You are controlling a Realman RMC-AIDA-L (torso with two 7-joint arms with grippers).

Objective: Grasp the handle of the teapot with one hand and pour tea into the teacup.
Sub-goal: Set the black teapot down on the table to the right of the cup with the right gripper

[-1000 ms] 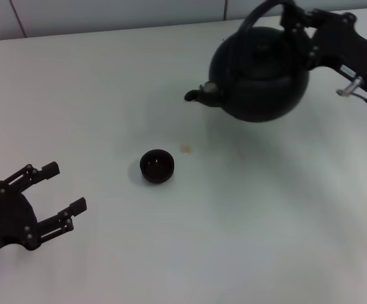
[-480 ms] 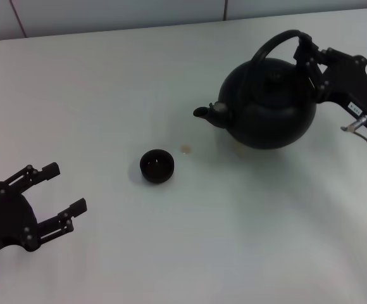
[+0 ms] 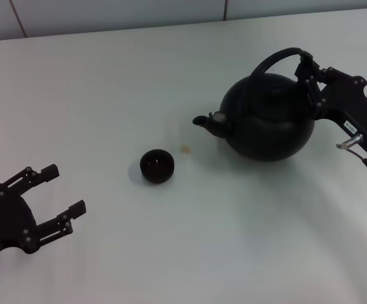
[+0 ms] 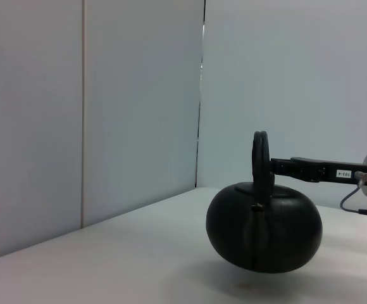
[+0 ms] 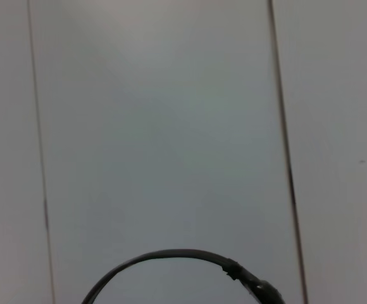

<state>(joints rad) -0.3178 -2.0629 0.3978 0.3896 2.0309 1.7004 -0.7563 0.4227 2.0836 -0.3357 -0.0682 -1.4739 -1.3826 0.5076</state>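
Right gripper (image 3: 311,77): closed on the handle (image 3: 273,59) at its right-hand end, arm reaching in from the desk's right edge; the side grip leaves the hoop's crown free and lets a wrist roll tip the pot. Teapot (image 3: 267,117): toward the far right of the desk, hanging roughly level, spout (image 3: 207,121) aimed left at the cup; the left wrist view shows a sliver of shadowed gap beneath its belly, so it appears lifted just off the desk (image 3: 171,253), not resting. Teacup (image 3: 157,166): upright near the desk's middle, well apart from the spout, left of it and nearer the front edge; contents cannot be told. Small amber spot (image 3: 185,149): on the desk between cup and spout, probably spilled tea. Left gripper (image 3: 55,199): fingers spread, holding nothing, parked near the front left corner. Judgement: spout is not over the cup, so no pour is possible from this position.
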